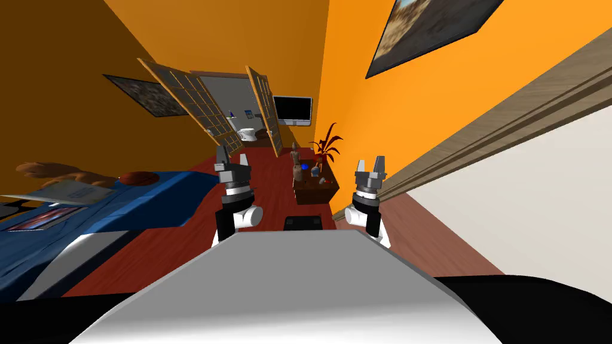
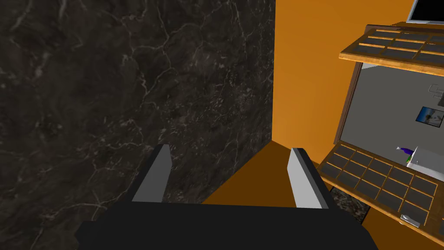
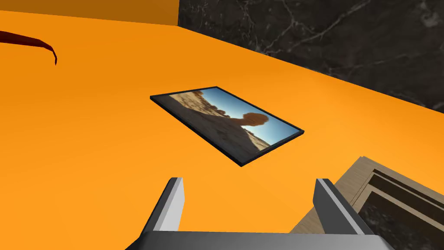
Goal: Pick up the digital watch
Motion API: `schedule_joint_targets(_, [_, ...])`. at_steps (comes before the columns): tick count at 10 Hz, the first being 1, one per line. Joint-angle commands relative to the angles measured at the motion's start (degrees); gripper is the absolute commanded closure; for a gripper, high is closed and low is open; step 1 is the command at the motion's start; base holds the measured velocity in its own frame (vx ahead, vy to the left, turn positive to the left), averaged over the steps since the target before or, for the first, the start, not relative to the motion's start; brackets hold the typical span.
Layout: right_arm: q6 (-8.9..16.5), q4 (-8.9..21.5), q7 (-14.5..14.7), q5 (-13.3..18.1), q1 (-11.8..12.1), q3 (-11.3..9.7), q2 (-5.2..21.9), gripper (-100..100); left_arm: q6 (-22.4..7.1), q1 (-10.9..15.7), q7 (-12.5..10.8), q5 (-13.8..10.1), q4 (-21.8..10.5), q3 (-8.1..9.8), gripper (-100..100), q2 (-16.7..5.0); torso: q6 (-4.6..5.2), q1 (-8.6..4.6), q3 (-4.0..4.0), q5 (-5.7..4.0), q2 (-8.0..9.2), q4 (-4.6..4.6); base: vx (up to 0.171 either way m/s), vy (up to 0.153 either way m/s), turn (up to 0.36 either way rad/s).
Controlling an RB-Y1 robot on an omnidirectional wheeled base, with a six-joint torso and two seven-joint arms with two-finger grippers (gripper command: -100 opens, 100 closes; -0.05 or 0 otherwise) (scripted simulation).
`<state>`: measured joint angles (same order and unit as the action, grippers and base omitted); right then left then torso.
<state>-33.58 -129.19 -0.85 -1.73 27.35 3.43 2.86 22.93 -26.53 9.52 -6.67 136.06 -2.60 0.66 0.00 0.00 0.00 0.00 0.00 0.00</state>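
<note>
A low brown table (image 1: 311, 192) stands ahead against the orange wall. On it are a red-leaved plant (image 1: 326, 146), a brown figurine (image 1: 296, 160), a blue thing (image 1: 305, 168) and a few small grey and red items (image 1: 323, 179). They are too small for me to tell which is the digital watch. My left gripper (image 1: 232, 156) (image 2: 231, 149) is raised in front of my chest, open and holding nothing. My right gripper (image 1: 370, 164) (image 3: 249, 181) is raised level with it, near the right wall, open too. Both are well short of the table.
A bed with a blue cover (image 1: 149, 197) fills the left side. Red-brown floor (image 1: 269, 191) runs between bed and table toward open double doors (image 1: 239, 113), with a toilet (image 1: 247, 134) beyond. A dark screen (image 1: 293, 109) hangs by the doors. A wooden frame (image 1: 478, 125) lines the right wall.
</note>
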Motion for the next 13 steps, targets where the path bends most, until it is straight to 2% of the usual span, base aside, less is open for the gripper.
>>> schedule_joint_targets(1, [0.9,2.1,0.9,1.7,-0.2,-1.0,2.4,-100,0.0,0.0,0.0,0.0,0.0,0.0,0,0.0,0.0,0.0,0.0,0.0,0.0,0.0,0.01,0.023,0.458])
schedule_joint_targets(2, [0.9,2.1,0.9,1.7,-0.2,-1.0,2.4,-100,0.0,0.0,0.0,0.0,0.0,0.0,0,0.0,0.0,0.06,-0.02,0.01,-0.03,-0.01,0.025,0.024,-0.066])
schedule_joint_targets(3, [1.9,4.4,1.8,3.5,-0.4,-1.9,4.7,-100,0.0,0.0,0.0,0.0,0.0,0.0,0,0.0,0.01,0.07,-0.05,0.01,-0.08,-0.02,0.031,0.04,0.223])
schedule_joint_targets(7, [4.8,11.3,4.3,8.5,-1.2,-4.4,10.7,-100,0.0,0.0,0.0,0.0,0.0,-0.01,0,0.0,-0.04,0.14,-0.1,0.03,-0.17,-0.04,0.033,0.039,0.264])
schedule_joint_targets(8, [4.8,11.3,4.3,8.5,-1.2,-4.4,10.7,-100,0.0,0.0,0.0,0.0,0.0,0.0,0,0.0,-0.02,0.11,-0.1,0.02,-0.17,-0.04,0.029,0.018,0.064])
schedule_joint_targets(10, [6.7,14.7,6.0,11.5,-1.8,-5.9,14.2,-100,0.0,0.0,0.0,0.0,0.0,0.0,0,0.0,-0.02,0.11,-0.07,0.03,-0.12,-0.03,0.036,0.034,0.258])
schedule_joint_targets(11, [6.7,15.7,6.0,11.5,-1.8,-5.9,14.2,-100,0.0,0.0,0.0,0.0,0.0,0.0,0,0.0,-0.03,0.16,-0.09,0.03,-0.15,-0.04,0.03,0.02,0.106])
schedule_joint_targets(12, [7.8,17.3,7.0,13.1,-2.2,-6.7,16.1,-100,0.0,0.0,0.0,0.0,0.0,0.0,0,0.0,0.02,0.1,-0.07,0.03,-0.12,-0.03,0.03,0.026,0.197])
schedule_joint_targets(13, [7.8,18.2,7.0,13.1,-2.2,-6.7,16.1,-100,0.0,0.0,0.0,0.0,0.0,0.0,0,0.0,-0.02,0.1,-0.07,0.03,-0.12,-0.03,0.025,0.015,0.125])
